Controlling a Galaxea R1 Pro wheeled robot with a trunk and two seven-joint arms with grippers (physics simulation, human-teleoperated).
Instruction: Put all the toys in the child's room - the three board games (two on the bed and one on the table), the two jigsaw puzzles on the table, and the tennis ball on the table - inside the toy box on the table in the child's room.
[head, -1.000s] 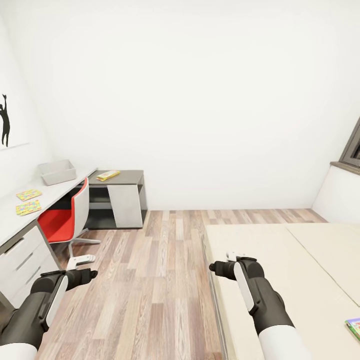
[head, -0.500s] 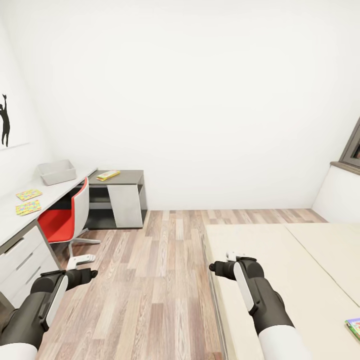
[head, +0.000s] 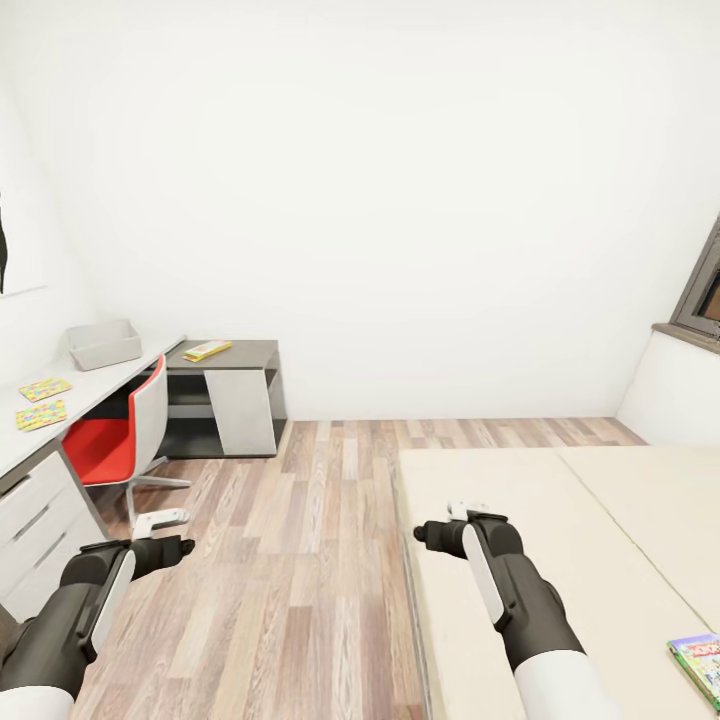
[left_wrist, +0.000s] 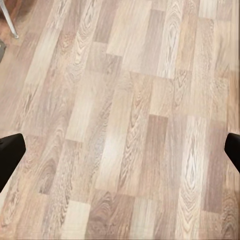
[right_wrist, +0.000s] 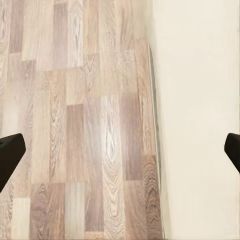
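The grey toy box (head: 103, 343) stands on the table (head: 110, 380) at the far left. Two bright jigsaw puzzles (head: 45, 388) (head: 40, 415) lie on the table nearer to me. A yellow-and-green board game (head: 207, 350) rests on the table's dark wing. Another board game (head: 703, 662) lies on the bed (head: 560, 540) at the lower right, partly cut off. The tennis ball is out of view. My left gripper (head: 172, 548) (left_wrist: 120, 150) hangs open over the wooden floor. My right gripper (head: 430, 533) (right_wrist: 120, 150) is open over the bed's left edge. Both hold nothing.
A red and white swivel chair (head: 110, 440) stands at the table, its base (head: 160, 518) near my left gripper. Wooden floor (head: 300, 560) runs between table and bed. A window frame (head: 700, 290) and a grey-brown ledge sit at the far right.
The camera has turned a little to the right, so the table and chair sit further left and more of the board game on the bed shows. The arms keep their pose.
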